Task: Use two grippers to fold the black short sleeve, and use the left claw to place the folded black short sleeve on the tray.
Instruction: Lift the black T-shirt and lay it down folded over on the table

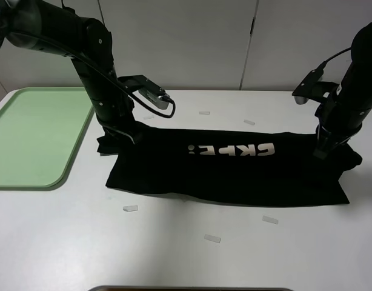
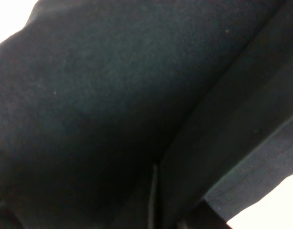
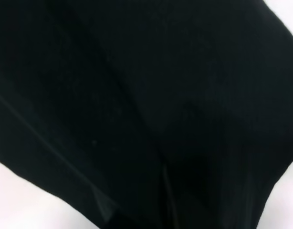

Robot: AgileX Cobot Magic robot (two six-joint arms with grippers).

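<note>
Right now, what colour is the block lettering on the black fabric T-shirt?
The block lettering is pale pinkish-white, clearest in the exterior high view.

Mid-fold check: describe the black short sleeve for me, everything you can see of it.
The black short sleeve is soft, matte black fabric, folded into a long band held up at both ends over the white table. Pale block lettering shows on top, upside down from the high camera. The left gripper is shut on its bunched left end, the right gripper on its right end. It is apart from the green tray.
</note>
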